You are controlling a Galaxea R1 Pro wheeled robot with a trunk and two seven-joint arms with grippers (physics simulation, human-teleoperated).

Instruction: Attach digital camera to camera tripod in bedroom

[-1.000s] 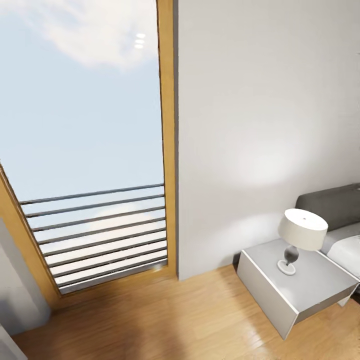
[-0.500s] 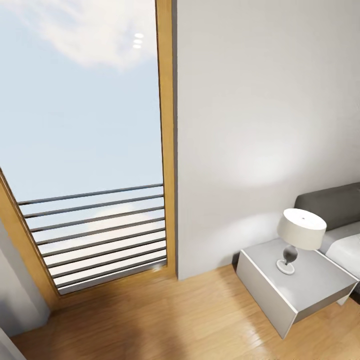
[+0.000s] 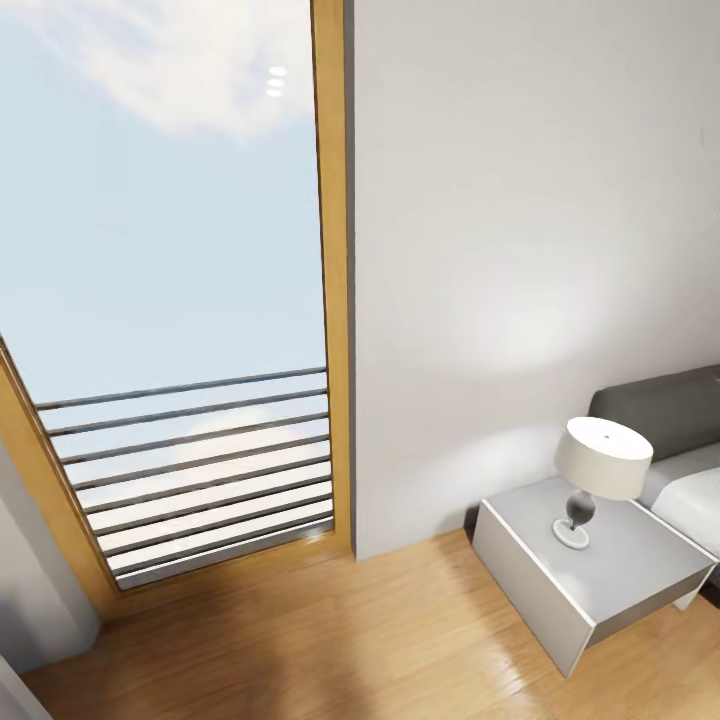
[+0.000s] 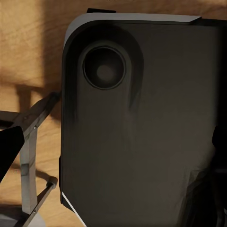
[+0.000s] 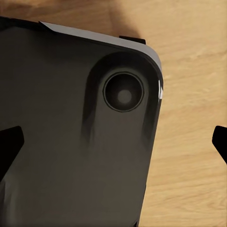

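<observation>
No text, label or number can be read anywhere, as far as these views allow.

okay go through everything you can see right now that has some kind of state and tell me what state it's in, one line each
Table lamp: upright on the nightstand, looks unlit.
Nightstand: against the wall beside the bed, front closed.
Bed: partly in frame, grey headboard against the wall.
Tall window: shut as far as visible, sky and horizontal rails behind the glass.
Left gripper: fingers spread, nothing between them.
Right gripper: fingers spread, nothing between them.
</observation>
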